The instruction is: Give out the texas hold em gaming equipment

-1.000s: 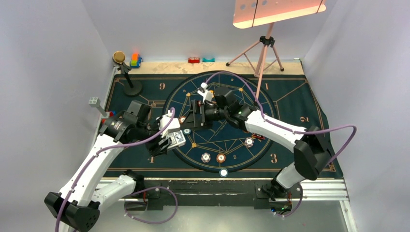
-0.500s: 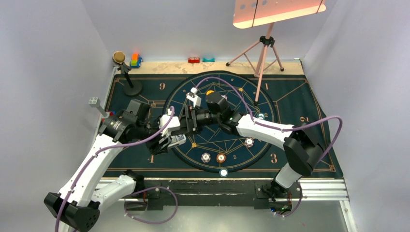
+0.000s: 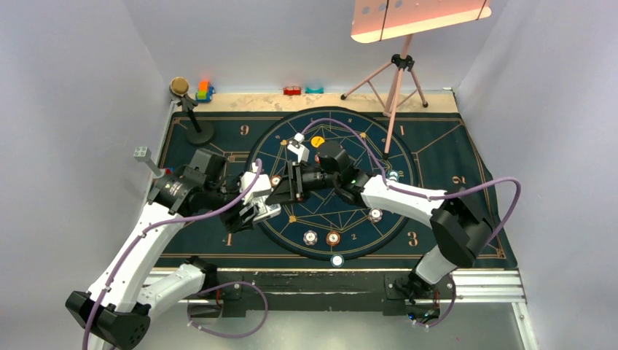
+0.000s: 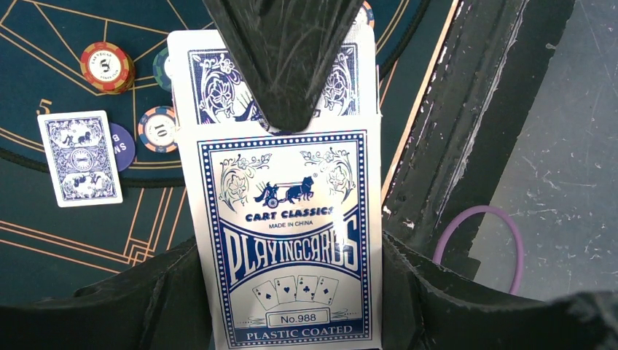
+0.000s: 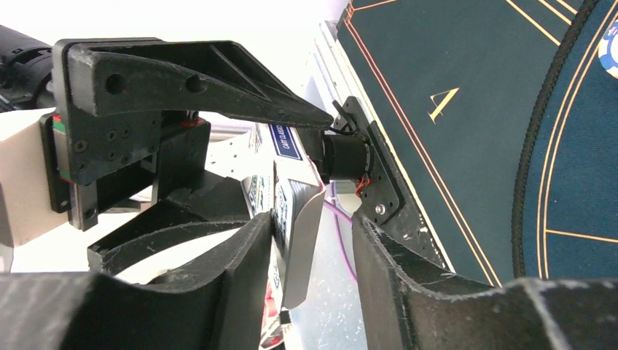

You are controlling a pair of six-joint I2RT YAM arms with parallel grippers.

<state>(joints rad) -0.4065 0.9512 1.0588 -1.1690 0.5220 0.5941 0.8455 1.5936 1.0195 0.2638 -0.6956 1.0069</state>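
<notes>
Our left end effector (image 3: 256, 210) is clamped on the sides of a card box (image 4: 288, 240). It holds the box up over the mat (image 3: 452, 146), toward the left side of the tabletop (image 3: 248, 101), with the open end facing the other arm. We see the right end effector (image 5: 312, 222) with its jaws apart astride a card (image 4: 208, 80) poking out, not yet pinching it, and likely there to draw it. We read "CART CLASSICS", "MADE IN CHINA", "PLAYINGCARDS", "No.988" and "PLASTIC COATED"; one chip (image 4: 107, 65) reads 5.

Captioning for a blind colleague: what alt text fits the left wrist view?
The left claw grips a blue playing-card box, one card poking from its top behind a black claw finger. On the dark mat lie a face-down card and chips.
</notes>
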